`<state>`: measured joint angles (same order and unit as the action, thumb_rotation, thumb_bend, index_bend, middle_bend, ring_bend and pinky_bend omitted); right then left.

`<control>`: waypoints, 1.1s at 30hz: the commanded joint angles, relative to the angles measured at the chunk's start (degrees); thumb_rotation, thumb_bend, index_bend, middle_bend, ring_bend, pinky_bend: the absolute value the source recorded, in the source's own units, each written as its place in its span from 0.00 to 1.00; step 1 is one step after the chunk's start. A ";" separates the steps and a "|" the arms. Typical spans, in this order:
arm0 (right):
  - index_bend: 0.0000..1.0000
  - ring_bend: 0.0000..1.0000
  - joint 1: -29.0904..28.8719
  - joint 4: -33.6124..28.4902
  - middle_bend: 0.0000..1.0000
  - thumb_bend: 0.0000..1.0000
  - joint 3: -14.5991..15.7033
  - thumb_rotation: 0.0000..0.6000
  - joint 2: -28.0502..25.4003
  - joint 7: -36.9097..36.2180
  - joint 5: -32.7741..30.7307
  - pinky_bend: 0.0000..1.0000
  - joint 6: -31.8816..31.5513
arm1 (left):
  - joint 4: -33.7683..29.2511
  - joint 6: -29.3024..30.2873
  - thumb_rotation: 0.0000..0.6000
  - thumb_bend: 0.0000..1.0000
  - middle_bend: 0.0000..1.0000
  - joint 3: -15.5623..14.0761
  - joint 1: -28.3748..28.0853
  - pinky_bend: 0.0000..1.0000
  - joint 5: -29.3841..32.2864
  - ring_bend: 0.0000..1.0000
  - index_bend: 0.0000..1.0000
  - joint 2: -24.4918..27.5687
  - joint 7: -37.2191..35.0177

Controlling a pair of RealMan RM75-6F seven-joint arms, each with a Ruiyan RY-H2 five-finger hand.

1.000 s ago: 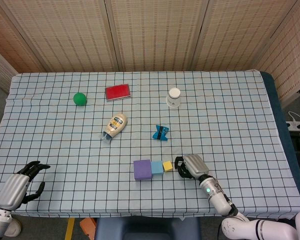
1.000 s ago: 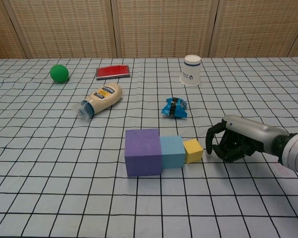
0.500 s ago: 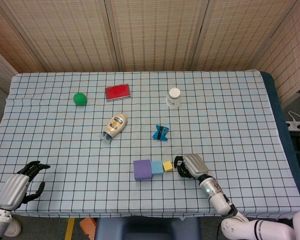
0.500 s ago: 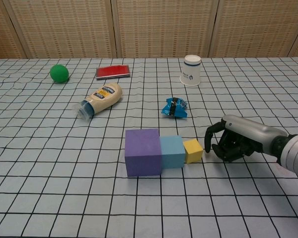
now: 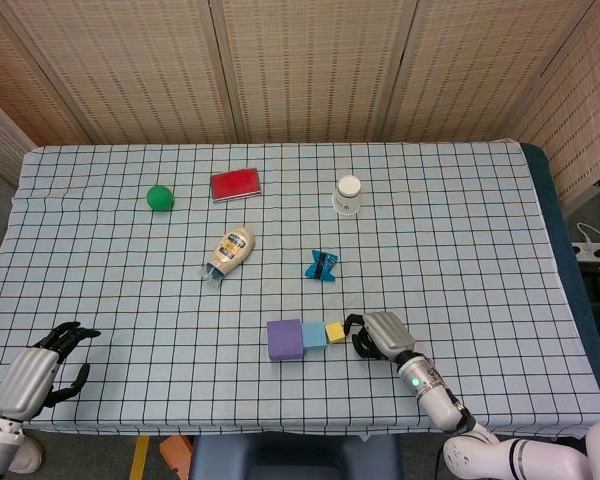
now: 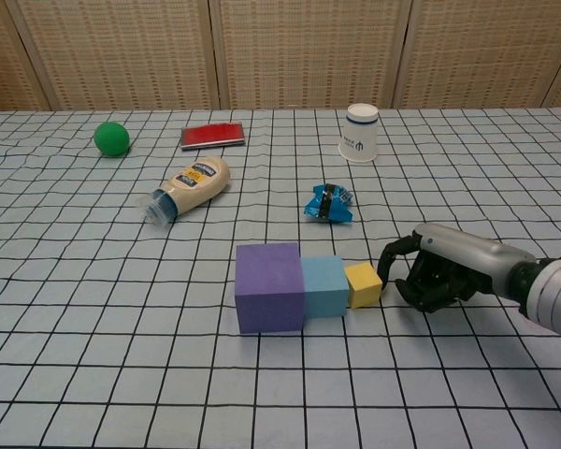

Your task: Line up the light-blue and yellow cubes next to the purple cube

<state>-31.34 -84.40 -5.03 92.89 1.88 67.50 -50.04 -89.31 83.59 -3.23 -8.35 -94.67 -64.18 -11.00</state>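
Observation:
The purple cube (image 5: 284, 339) (image 6: 269, 286), the light-blue cube (image 5: 314, 335) (image 6: 324, 286) and the small yellow cube (image 5: 335, 332) (image 6: 363, 284) stand touching in a row near the table's front edge. My right hand (image 5: 378, 335) (image 6: 439, 271) rests on the cloth just right of the yellow cube, fingers curled in and holding nothing; one fingertip (image 6: 387, 258) reaches the cube's right side. My left hand (image 5: 42, 367) hangs at the front left corner, fingers apart and empty, seen only in the head view.
A blue wrapper (image 6: 329, 203) lies behind the cubes. Further back are a lying sauce bottle (image 6: 188, 187), a green ball (image 6: 111, 138), a red flat box (image 6: 211, 136) and an upside-down white paper cup (image 6: 360, 132).
My right hand has edged left toward the yellow cube, closing the small gap until a fingertip meets it. The cubes and my left hand have not moved.

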 commanded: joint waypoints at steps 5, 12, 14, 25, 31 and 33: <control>0.42 0.85 -0.17 -0.22 0.91 0.55 0.15 1.00 -0.35 -1.06 0.34 1.00 0.84 | 0.01 -0.03 1.00 0.50 0.29 -0.01 -0.02 0.40 -0.02 0.16 0.28 -0.02 0.01; 0.42 0.85 -0.29 -0.04 0.91 0.56 0.31 1.00 -0.50 -2.23 0.91 1.00 1.45 | -0.03 -0.17 1.00 0.50 0.29 -0.01 -0.05 0.40 0.06 0.16 0.28 -0.04 0.06; 0.42 0.85 -0.31 0.01 0.92 0.56 0.37 1.00 -0.52 -2.37 1.08 1.00 1.49 | -0.03 -0.16 1.00 0.50 0.29 -0.05 -0.03 0.40 0.03 0.16 0.28 -0.03 0.04; 0.42 0.85 -0.31 0.10 0.92 0.56 0.51 1.00 -0.27 -3.29 2.02 1.00 1.33 | -0.04 -0.09 1.00 0.50 0.29 -0.03 -0.02 0.40 0.03 0.16 0.28 0.00 0.01; 0.42 0.85 -0.23 0.48 0.92 0.56 0.76 1.00 0.15 -3.82 2.49 1.00 1.29 | -0.02 -0.06 1.00 0.50 0.29 0.03 -0.02 0.40 0.09 0.16 0.28 0.02 -0.07; 0.42 0.85 -0.19 0.63 0.92 0.57 0.80 1.00 0.32 -4.06 2.55 1.00 1.33 | -0.03 -0.05 1.00 0.50 0.29 0.02 -0.02 0.40 0.07 0.16 0.28 0.03 -0.10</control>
<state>-31.55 -83.82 -4.25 93.17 -2.13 70.02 -48.73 -89.34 83.55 -3.21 -8.37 -94.60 -64.15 -11.10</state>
